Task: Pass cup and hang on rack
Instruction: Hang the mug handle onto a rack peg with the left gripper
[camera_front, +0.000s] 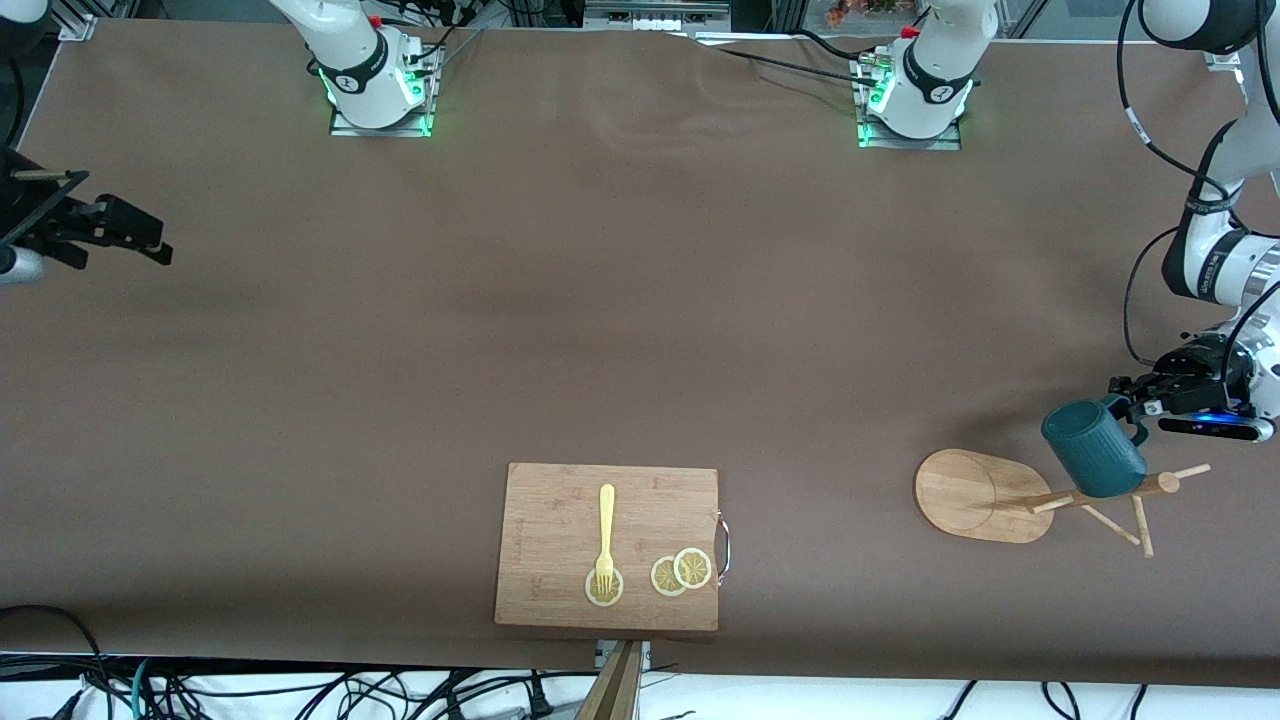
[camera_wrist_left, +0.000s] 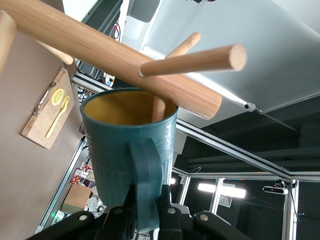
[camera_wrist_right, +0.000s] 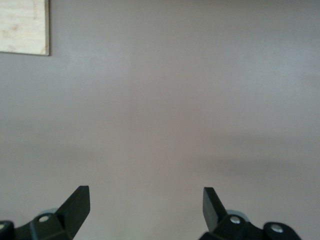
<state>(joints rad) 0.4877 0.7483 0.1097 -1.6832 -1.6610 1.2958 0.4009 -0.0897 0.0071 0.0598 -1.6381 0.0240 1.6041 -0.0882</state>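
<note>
Your left gripper (camera_front: 1128, 395) is over the counter (camera_front: 640, 330) at the left arm's end, its fingers (camera_wrist_left: 120, 212) clamped on the loop handle of the cup (camera_front: 1093, 448). The cup is tilted, held against the top of the rack (camera_front: 1010, 495), and in the left wrist view a peg (camera_wrist_left: 159, 107) reaches into its yellowish mouth. The rack's oval base (camera_front: 975, 495) rests on the counter. Your right gripper (camera_front: 120, 232) is moving over the right arm's end, fingers (camera_wrist_right: 75, 205) spread wide and holding nothing. The cutting board (camera_front: 608, 545), near the front edge, carries a yellow fork (camera_front: 605, 535) and lemon slices (camera_front: 681, 572).
</note>
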